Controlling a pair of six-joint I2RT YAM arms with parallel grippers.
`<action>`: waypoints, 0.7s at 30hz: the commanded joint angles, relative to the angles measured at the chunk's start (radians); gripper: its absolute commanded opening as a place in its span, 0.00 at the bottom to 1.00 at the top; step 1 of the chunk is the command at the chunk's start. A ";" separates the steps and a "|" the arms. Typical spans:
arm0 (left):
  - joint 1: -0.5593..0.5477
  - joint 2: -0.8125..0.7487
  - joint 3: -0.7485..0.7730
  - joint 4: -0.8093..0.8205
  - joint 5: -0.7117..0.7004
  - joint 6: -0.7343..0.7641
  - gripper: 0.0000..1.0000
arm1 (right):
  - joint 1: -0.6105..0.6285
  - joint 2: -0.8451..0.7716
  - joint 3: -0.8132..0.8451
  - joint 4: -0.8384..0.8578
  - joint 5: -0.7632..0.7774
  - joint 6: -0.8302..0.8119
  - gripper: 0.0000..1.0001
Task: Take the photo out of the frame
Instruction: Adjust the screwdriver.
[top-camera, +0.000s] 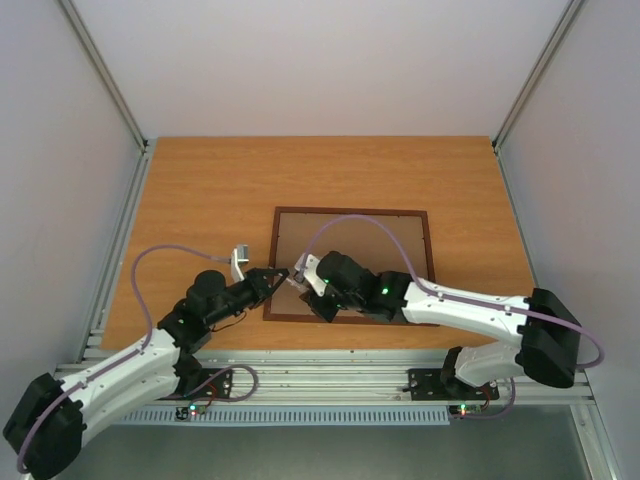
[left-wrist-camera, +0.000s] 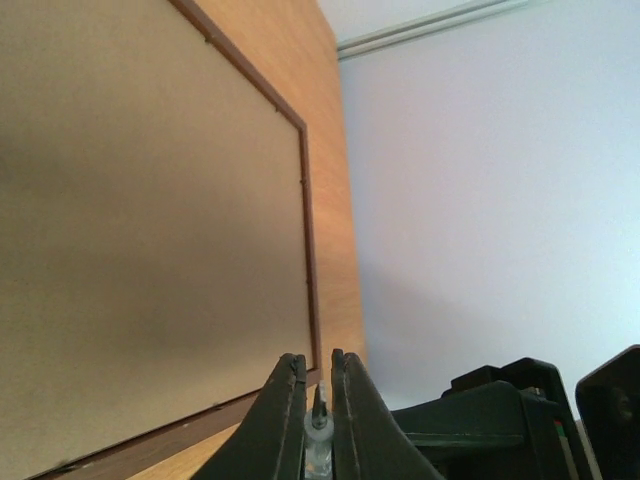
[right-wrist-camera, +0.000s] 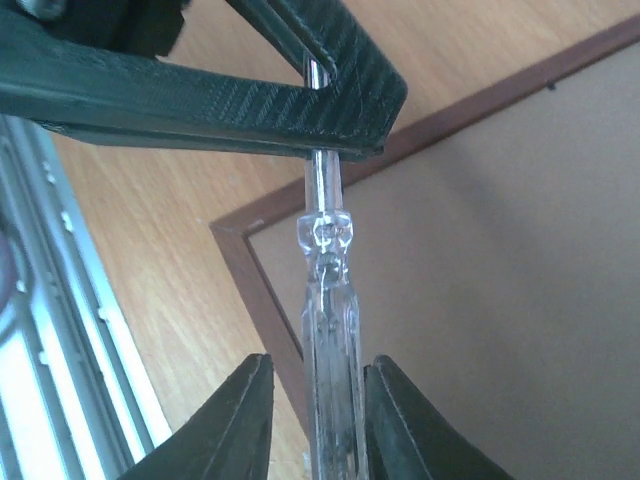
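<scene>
The frame (top-camera: 350, 210) lies face down on the wooden table, its brown hardboard back (top-camera: 375, 255) up, so the photo is hidden. Over the frame's near left corner a clear-handled screwdriver (right-wrist-camera: 330, 320) spans both grippers. My left gripper (left-wrist-camera: 318, 365) is shut on its metal tip (left-wrist-camera: 319, 405); its dark fingers (right-wrist-camera: 250, 100) clamp the shaft in the right wrist view. My right gripper (right-wrist-camera: 318, 375) straddles the handle with a thin gap on each side, so it is open. From above, the left gripper (top-camera: 283, 275) and the right gripper (top-camera: 302, 272) meet tip to tip.
An aluminium rail (top-camera: 330, 365) runs along the table's near edge by the arm bases. Grey enclosure walls (top-camera: 60, 150) close in both sides. A purple cable (top-camera: 350, 222) loops over the frame's back.
</scene>
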 joint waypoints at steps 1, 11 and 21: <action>-0.004 -0.068 -0.035 0.146 -0.054 -0.087 0.01 | -0.008 -0.085 -0.056 0.126 -0.082 0.030 0.30; -0.004 -0.150 -0.046 0.156 -0.031 -0.114 0.01 | -0.047 -0.118 -0.130 0.245 -0.177 0.079 0.32; -0.003 -0.126 -0.066 0.204 -0.011 -0.138 0.00 | -0.075 -0.129 -0.154 0.310 -0.240 0.099 0.29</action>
